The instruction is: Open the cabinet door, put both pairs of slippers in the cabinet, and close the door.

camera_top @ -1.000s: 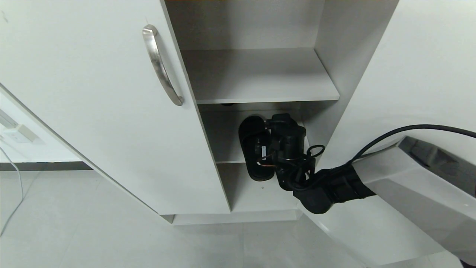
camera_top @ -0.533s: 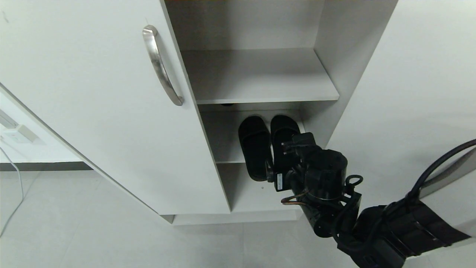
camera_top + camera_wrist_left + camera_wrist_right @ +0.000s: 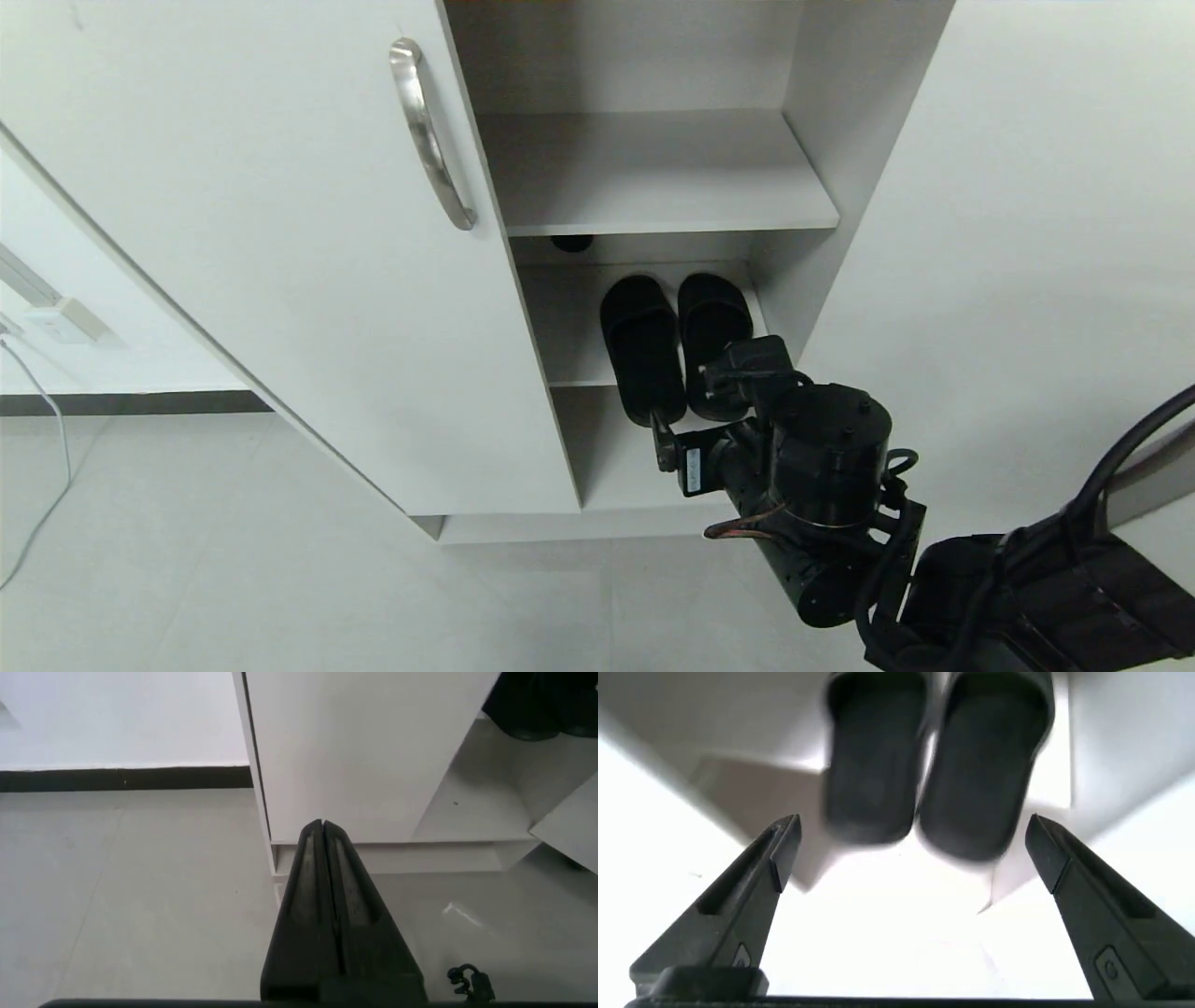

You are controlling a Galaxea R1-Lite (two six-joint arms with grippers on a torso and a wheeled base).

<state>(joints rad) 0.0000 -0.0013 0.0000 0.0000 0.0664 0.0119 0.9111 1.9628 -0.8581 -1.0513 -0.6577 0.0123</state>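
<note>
A pair of black slippers (image 3: 672, 341) lies side by side on the middle shelf (image 3: 560, 322) of the white cabinet, heels at the shelf's front edge. My right gripper (image 3: 705, 401) hangs open just in front of them, apart from them. The right wrist view has both slippers (image 3: 929, 765) between and beyond the spread fingertips (image 3: 775, 849) of the right gripper (image 3: 910, 849). The cabinet's right door (image 3: 1027, 233) stands wide open. My left gripper (image 3: 322, 835) is shut and empty, held out in front of the cabinet, well away from its base (image 3: 402, 854).
The cabinet's left door (image 3: 233, 233) carries a curved metal handle (image 3: 431, 135). Above the slippers is a bare upper shelf (image 3: 653, 177), below them a bottom shelf (image 3: 635, 467). A small dark thing (image 3: 571, 244) sits at the middle shelf's back. A wall socket (image 3: 61, 319) and cable (image 3: 47, 485) are at the left.
My right gripper, which was at the slippers inside the cabinet, has let them go and drawn back out. The slippers stay on the shelf. The head camera has shifted slightly.
</note>
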